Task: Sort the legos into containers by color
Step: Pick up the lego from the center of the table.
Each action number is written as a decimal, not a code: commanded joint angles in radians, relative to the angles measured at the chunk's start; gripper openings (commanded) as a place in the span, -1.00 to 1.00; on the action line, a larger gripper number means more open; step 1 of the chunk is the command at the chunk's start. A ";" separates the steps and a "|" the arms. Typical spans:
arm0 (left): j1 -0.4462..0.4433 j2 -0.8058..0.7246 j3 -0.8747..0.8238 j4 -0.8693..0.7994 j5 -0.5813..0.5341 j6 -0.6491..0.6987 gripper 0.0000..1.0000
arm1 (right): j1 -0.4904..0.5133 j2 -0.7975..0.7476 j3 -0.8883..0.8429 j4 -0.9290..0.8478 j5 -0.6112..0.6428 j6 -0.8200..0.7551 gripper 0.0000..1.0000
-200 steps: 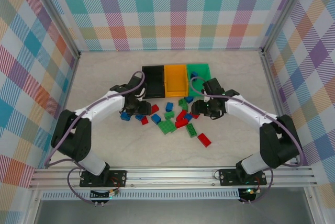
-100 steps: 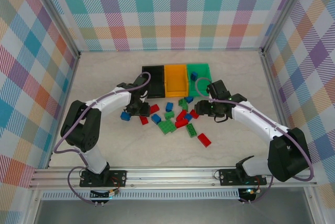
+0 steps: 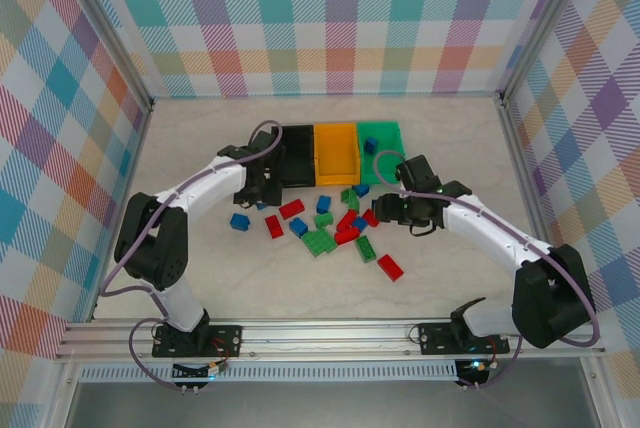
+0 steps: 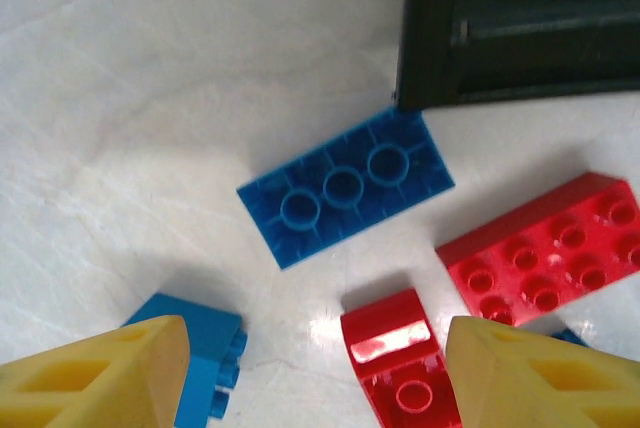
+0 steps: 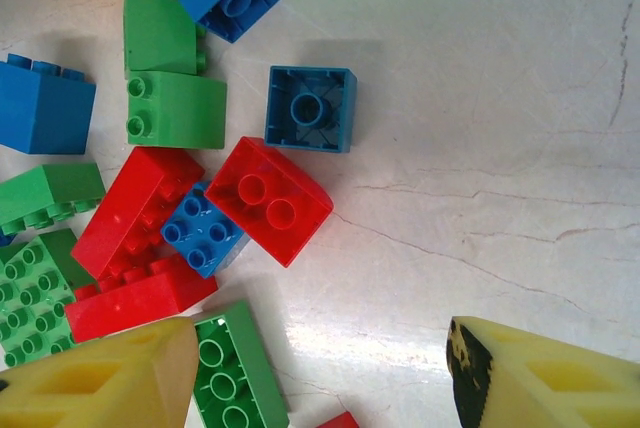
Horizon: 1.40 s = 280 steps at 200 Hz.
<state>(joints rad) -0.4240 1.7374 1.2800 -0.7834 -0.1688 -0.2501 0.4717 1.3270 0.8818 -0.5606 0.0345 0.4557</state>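
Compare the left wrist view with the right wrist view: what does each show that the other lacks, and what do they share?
Left wrist: a corner of the black bin, with an upside-down blue brick just beside it. Right wrist: green bricks mixed into a crowded cluster. Shared: the pale marbled table, red bricks and blue ones, and yellow fingers spread open at the bottom, on the left gripper and the right gripper.

Red, blue and green legos (image 3: 319,241) lie scattered before the three containers (image 3: 336,153).
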 commanded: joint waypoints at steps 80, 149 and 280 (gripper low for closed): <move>0.041 0.321 0.300 -0.164 0.053 0.294 0.37 | 0.004 -0.151 -0.068 -0.033 0.062 0.018 0.35; 0.044 0.293 0.187 -0.131 0.071 0.254 0.25 | 0.004 -0.167 -0.070 -0.032 0.081 0.000 0.36; 0.053 0.096 0.051 -0.025 0.127 0.183 -0.60 | 0.004 -0.141 -0.060 -0.011 0.055 -0.008 0.36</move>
<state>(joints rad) -0.3805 1.8965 1.3491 -0.8280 -0.0605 -0.0456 0.4717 1.1831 0.8188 -0.5762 0.0967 0.4580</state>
